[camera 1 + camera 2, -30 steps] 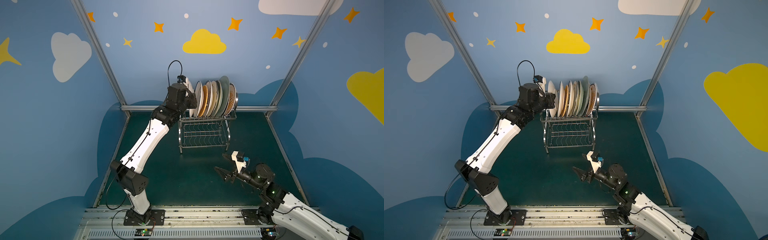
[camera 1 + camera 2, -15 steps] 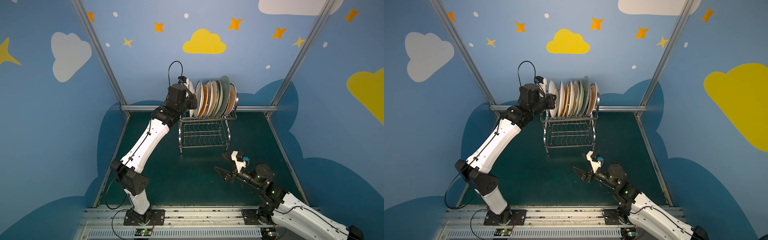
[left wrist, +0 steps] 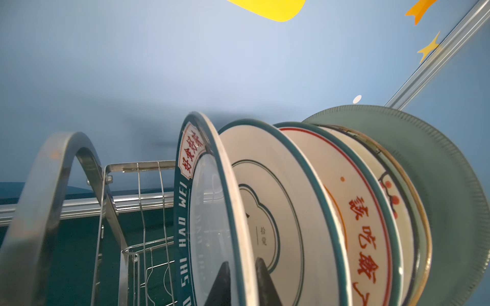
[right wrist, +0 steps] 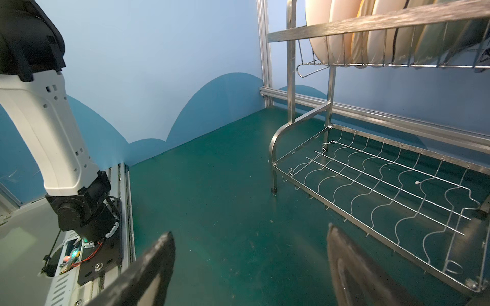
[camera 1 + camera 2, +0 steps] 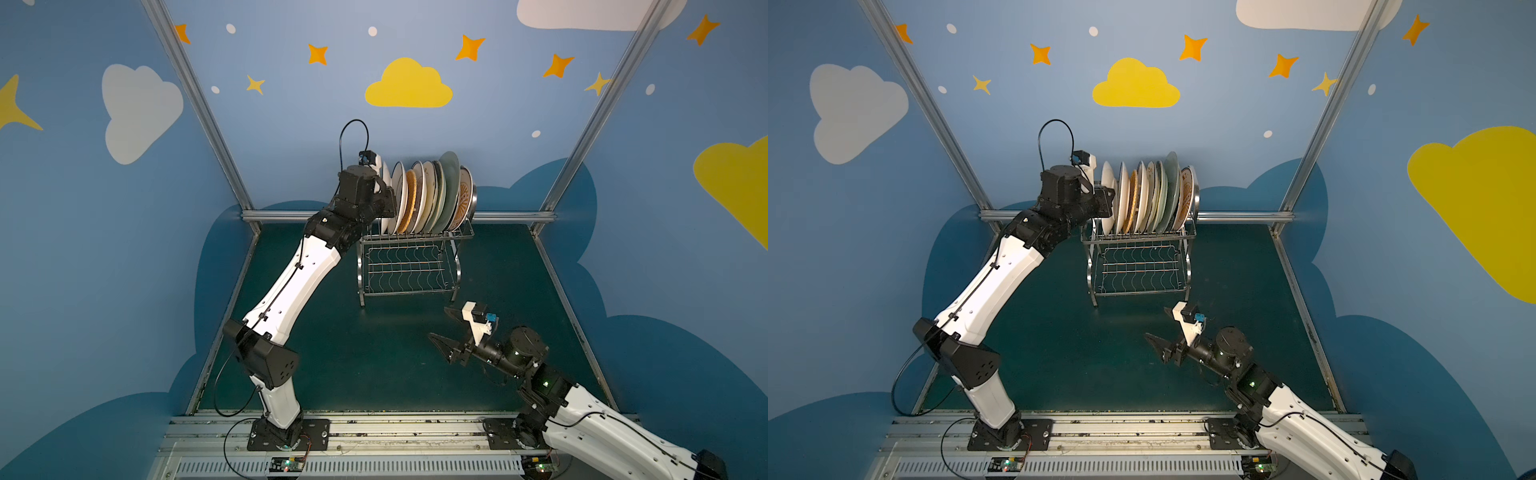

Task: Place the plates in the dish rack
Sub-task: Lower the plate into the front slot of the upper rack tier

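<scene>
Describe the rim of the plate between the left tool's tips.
Dark teal rim with white letters and a red-lettered cream label; clearest in left wrist view.

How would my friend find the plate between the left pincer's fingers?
Find the shiny dish rack at the back of the green table; plates stand on edge along its top tier. Take the end plate beside the arched side frame, its rim between the fingers of the left pincer. Only it has a broad dark teal rim with white letters.
</scene>
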Controlling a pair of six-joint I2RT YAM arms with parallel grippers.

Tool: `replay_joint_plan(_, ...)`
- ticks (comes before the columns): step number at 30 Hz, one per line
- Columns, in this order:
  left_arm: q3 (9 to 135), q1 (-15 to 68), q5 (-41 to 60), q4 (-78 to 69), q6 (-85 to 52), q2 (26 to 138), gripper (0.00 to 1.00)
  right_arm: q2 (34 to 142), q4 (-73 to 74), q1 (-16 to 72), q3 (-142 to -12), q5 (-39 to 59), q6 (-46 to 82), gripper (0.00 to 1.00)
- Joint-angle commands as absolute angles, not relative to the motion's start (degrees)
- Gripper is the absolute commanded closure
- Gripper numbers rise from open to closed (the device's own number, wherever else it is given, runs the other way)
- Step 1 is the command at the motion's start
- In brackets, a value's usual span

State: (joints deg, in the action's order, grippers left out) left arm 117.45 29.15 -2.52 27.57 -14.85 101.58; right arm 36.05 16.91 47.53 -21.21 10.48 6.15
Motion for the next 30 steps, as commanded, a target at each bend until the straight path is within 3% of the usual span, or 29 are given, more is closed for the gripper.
replay_joint_plan(1, 119.04, 29.73, -5.05, 29.02, -14.67, 102.22, 0.83, 35.95, 17.32, 47.92, -23.02, 10.14, 5.94, 0.12)
replay_joint_plan(17, 119.56, 31.58, -12.0, 29.44, -17.11, 103.49, 0.86, 36.82, 17.1, 47.93, -23.12, 9.86, 6.22, 0.12)
replay_joint_plan(30, 122.42, 31.62, -11.26, 30.81, -17.03, 105.99, 0.73, 36.65, 15.98, 48.04, -23.55, 9.36, 6.5, 0.12)
